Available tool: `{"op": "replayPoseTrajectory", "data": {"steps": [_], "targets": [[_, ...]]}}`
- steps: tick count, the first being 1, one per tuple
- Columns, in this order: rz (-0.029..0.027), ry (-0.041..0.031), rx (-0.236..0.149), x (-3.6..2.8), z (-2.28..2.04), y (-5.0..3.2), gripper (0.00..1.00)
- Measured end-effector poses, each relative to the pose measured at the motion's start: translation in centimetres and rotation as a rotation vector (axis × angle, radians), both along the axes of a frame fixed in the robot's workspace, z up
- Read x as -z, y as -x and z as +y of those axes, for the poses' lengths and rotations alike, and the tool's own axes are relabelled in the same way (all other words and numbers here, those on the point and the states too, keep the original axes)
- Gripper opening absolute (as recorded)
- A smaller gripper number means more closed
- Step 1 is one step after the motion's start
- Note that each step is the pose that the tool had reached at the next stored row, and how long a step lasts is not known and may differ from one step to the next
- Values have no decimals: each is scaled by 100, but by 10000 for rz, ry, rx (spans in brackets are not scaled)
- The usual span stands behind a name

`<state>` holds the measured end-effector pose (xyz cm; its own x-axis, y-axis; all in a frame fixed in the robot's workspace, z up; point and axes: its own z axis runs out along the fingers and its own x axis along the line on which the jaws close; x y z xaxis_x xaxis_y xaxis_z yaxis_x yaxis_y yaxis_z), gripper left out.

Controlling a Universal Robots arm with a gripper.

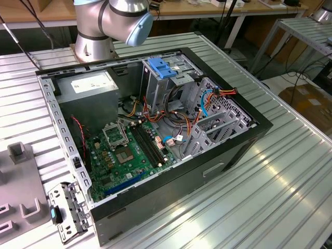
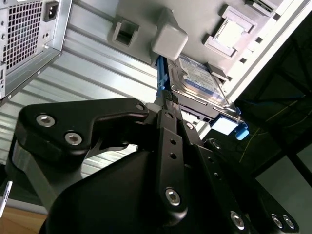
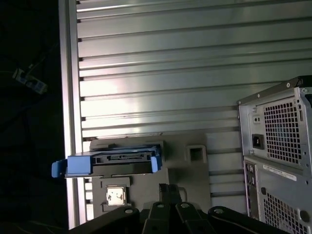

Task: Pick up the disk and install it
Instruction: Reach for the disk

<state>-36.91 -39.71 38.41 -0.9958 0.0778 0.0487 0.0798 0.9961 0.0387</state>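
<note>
In the exterior view, a grey holder (image 1: 18, 181) lies at the exterior view's left edge, on the ribbed metal table (image 1: 290, 197). Just beside it, toward the case, a small metal panel (image 1: 65, 210) lies flat. The open case (image 1: 171, 187) lies on its side in the middle of the table. Inside it, from the exterior view's left to its right, there is a grey box (image 1: 91, 83) with a white sticker in the far corner, then a green board (image 1: 127, 150) on the bottom. After these comes a metal cage (image 1: 166, 85) with a bare blue bracket (image 1: 161, 67) on top, and then a tilted metal frame (image 1: 218, 124) with coloured cables near it. The base of the arm (image 1: 109, 21) stands on the table behind the case.

The disk (image 3: 114, 163) stands upright in the holder, outside the case and near the table's edge. In the first wrist view its connector end faces the camera, with blue rails (image 3: 73, 165) on both sides. In the second wrist view its white label with a blue band is visible, and a grey block (image 2: 169, 36) of the holder stands just at one end of the disk.

The gripper (image 3: 169, 187) has its fingers close together, with nothing between them. In the first wrist view it is near the disk but apart from it. In the second wrist view one fingertip (image 2: 166, 97) appears in front of a blue rail, and I cannot tell whether they touch.
</note>
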Motion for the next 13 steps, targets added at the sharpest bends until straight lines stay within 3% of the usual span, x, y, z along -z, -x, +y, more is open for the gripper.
{"op": "replayPoseTrajectory", "data": {"steps": [13], "targets": [[2, 0, -1, 5, 0, 259, 11]]}}
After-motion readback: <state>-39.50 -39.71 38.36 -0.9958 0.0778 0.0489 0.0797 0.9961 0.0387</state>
